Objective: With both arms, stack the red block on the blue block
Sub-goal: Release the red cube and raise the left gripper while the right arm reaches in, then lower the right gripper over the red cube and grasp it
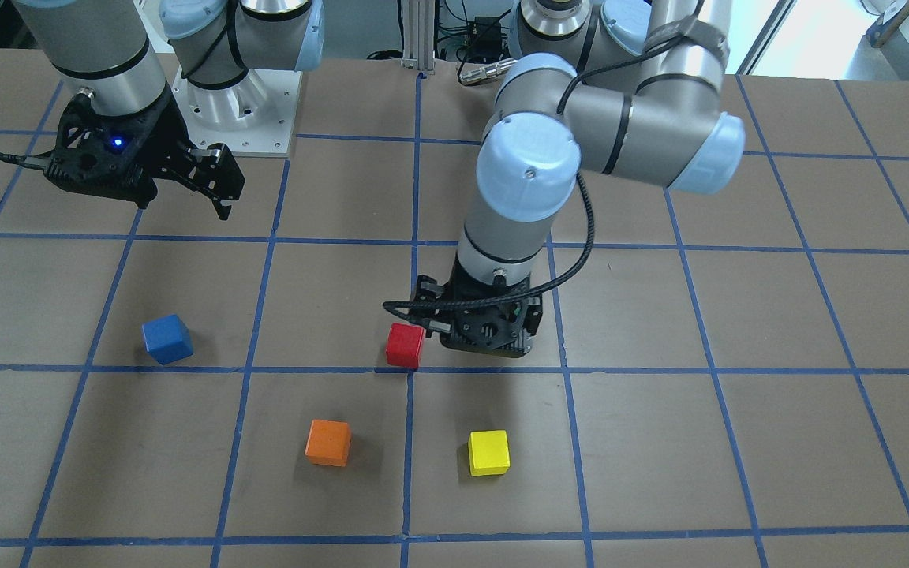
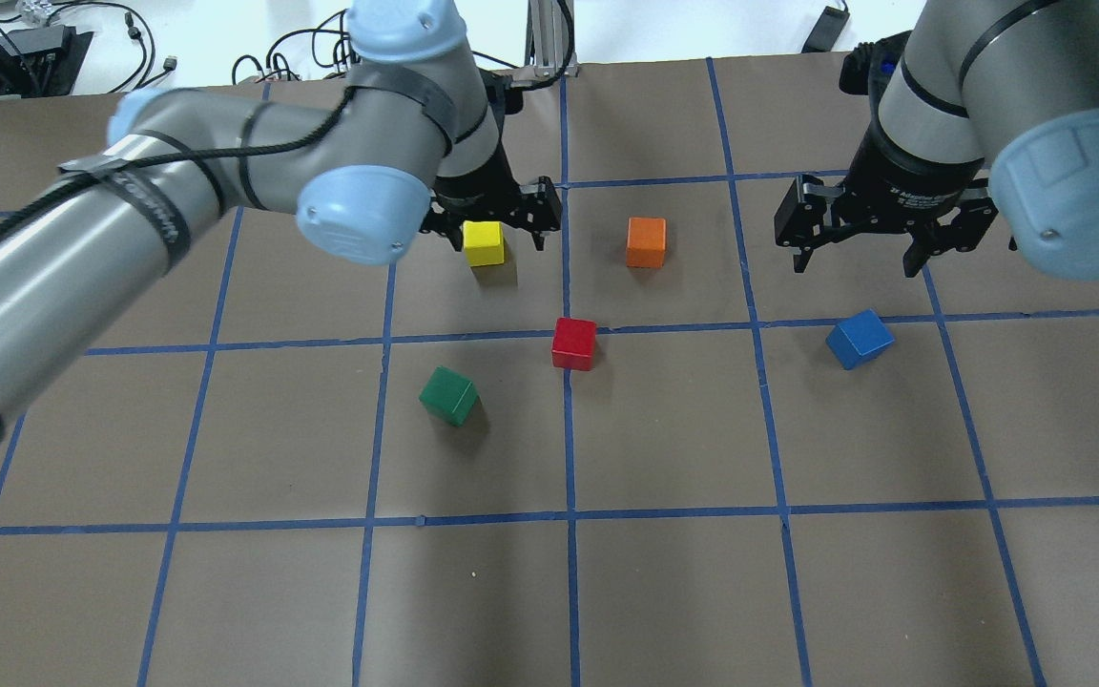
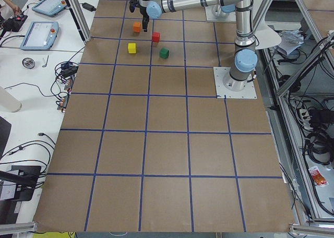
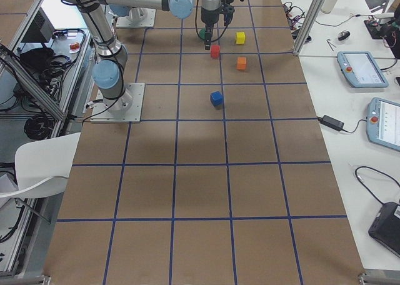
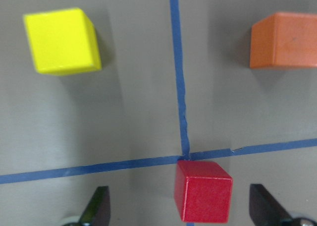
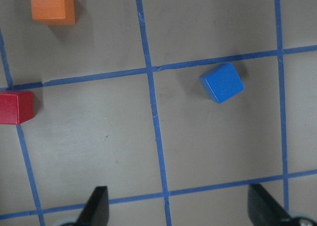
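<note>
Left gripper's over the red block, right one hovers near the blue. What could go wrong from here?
1. In the left wrist view the red block sits off centre in the open left gripper, nearer one finger. Closing could shove or twist it instead of gripping it squarely.
2. The blue block lies turned against the grid lines, while the red one sits nearly square to them. If the angles aren't matched, the stack may overhang and topple.

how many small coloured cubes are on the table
5, seen from overhead: matte yellow cube far centre-left; orange cube right of it; red cube at the central tape crossing; green cube near-left of it; blue cube right. The left arm may hide more.
</note>
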`<state>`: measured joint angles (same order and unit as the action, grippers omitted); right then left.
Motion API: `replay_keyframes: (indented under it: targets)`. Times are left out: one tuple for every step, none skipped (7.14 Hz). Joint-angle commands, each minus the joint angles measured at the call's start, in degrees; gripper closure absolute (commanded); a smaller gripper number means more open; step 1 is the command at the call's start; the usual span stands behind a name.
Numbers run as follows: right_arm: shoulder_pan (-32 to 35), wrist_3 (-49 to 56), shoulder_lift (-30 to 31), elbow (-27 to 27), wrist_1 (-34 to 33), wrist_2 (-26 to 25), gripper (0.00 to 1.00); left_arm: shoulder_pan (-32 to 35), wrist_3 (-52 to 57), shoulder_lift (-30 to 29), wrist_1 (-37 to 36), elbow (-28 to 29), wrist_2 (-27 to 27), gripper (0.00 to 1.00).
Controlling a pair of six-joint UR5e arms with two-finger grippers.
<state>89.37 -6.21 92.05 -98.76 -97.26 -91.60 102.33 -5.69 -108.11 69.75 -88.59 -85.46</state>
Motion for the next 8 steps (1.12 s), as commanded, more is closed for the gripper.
replay_keyframes:
  targets:
    - [1.24, -3.08, -4.93, 0.15, -7.29, 5.86, 0.00, -6.94, 6.56, 9.97, 12.63, 1.14, -0.76, 0.00]
    - [3.60, -4.07, -6.95, 0.15, -9.07, 5.55, 0.00, -9.84, 8.83, 14.03, 15.91, 0.70, -2.16, 0.00]
    - [6.32, -6.42, -8.97, 0.15, -11.70, 5.20, 0.00, -11.95, 11.46, 16.94, 17.59, 0.61, -2.95, 0.00]
    - [9.04, -10.19, -11.60, 0.24, -15.55, 5.11, 0.00, -12.58, 11.49, 18.62, 21.35, 0.53, -3.05, 0.00]
    - [11.86, -14.67, -13.98, 0.33, -18.11, 5.11, 0.00, -11.98, 11.23, 19.85, 22.87, 0.35, -3.05, 0.00]
    - [14.23, -17.32, -16.44, 0.33, -19.88, 5.11, 0.00, -13.02, 11.23, 19.69, 21.93, 0.52, -2.70, 0.00]
    - [16.52, -21.52, -18.90, 0.33, -21.46, 5.20, 0.00, -13.55, 10.62, 19.52, 18.70, 0.26, -2.87, 0.00]
    - [18.02, -23.83, -21.10, 0.33, -24.00, 5.20, 0.00, -13.56, 10.61, 19.95, 18.58, -0.26, -3.05, 0.00]
